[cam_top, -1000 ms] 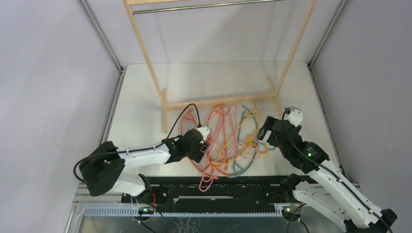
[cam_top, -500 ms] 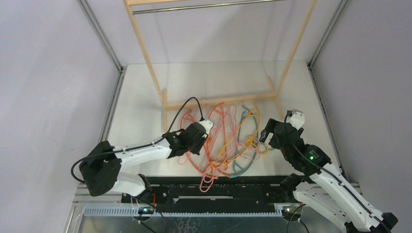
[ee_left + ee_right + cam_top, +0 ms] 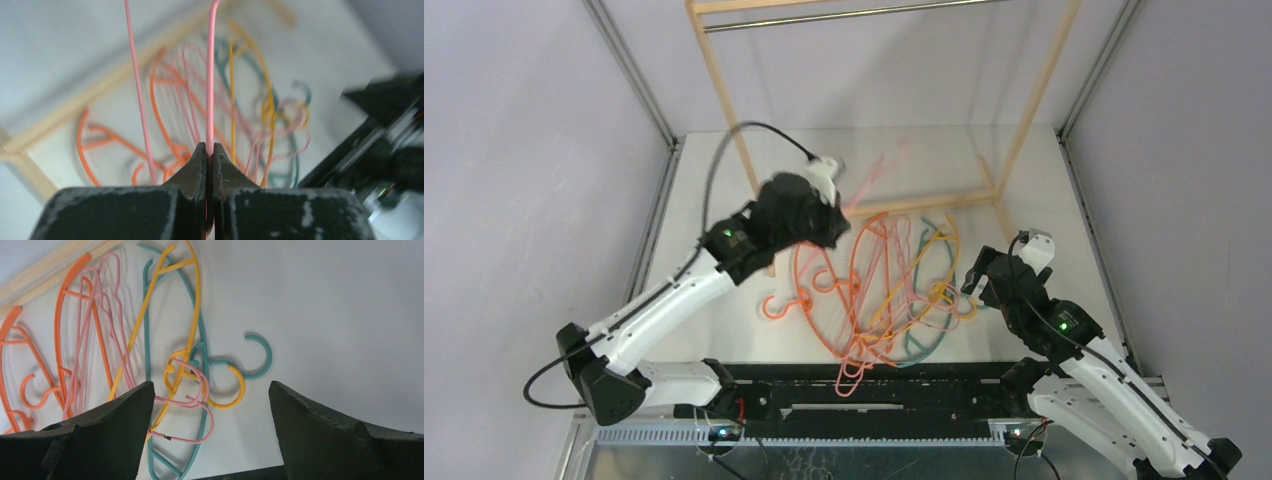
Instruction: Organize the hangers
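Observation:
A tangle of hangers [image 3: 894,290] in pink, orange, yellow and teal lies on the white table. My left gripper [image 3: 836,208] is raised above the pile's far left side, shut on the thin wire of a pale pink hanger [image 3: 876,172] that shows blurred. In the left wrist view the pink hanger [image 3: 210,75] runs straight up from the shut left gripper [image 3: 210,150]. My right gripper [image 3: 972,283] stands open at the pile's right edge. In the right wrist view the right gripper [image 3: 210,388] is wide open above a pink hook [image 3: 200,390], a yellow hook [image 3: 235,390] and a teal hook [image 3: 262,352], touching none.
A tall wooden-framed rack [image 3: 724,110] with a metal rod [image 3: 844,14] stands at the back; its base bar [image 3: 924,204] lies just beyond the pile. Metal rails edge the table on both sides. An orange hanger [image 3: 799,295] lies at the pile's left.
My left gripper closed on a pink hanger in the pile, then rose and swung back toward the rack with it. An orange hanger's hook came into view. The right gripper hardly moved.

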`<state>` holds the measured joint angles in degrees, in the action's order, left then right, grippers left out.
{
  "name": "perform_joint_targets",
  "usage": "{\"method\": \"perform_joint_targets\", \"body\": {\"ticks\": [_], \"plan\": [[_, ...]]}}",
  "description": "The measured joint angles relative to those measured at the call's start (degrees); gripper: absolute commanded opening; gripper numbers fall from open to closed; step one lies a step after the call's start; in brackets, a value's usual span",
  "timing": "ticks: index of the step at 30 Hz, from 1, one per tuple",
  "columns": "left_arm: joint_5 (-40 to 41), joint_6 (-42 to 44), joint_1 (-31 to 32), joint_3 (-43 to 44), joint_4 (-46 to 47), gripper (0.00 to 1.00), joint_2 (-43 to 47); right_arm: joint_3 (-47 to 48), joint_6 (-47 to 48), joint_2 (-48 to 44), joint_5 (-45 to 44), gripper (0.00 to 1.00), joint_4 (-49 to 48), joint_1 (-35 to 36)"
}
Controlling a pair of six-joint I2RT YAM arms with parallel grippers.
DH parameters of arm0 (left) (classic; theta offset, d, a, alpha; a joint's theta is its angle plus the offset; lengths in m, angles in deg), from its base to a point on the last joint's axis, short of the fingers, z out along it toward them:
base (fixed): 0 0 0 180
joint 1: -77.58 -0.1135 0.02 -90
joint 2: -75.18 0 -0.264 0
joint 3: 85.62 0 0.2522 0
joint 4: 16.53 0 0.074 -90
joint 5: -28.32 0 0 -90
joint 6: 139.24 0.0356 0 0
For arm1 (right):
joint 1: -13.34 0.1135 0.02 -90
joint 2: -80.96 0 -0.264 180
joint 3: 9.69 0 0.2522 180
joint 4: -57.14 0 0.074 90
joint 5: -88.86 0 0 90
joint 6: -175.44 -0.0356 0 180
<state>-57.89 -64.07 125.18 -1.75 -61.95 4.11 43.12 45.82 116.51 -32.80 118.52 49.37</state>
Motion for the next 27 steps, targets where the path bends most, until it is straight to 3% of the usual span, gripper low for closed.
{"method": "perform_joint_targets", "body": {"ticks": [7, 12, 19, 27], "plan": [[-6.6, -5.5, -12.6, 11.1, 9.7, 0.0, -0.9, 0.0, -0.9, -1.9, -2.8, 0.92, 0.7, -0.1], [-6.4, -7.3, -12.6, 12.8, 14.3, 0.0, -1.6, 0.0, -1.5, -2.5, -3.7, 0.92, 1.8, -0.4], [-2.4, -8.2, -12.5, 3.7, 22.3, 0.0, 3.3, 0.0, -1.7, -1.0, -4.3, 0.93, 2.3, -0.9], [1.3, -7.1, -12.5, 2.5, 29.9, 0.0, 5.2, 0.0, -0.2, 2.1, -3.4, 0.93, -0.5, -2.2]]}}
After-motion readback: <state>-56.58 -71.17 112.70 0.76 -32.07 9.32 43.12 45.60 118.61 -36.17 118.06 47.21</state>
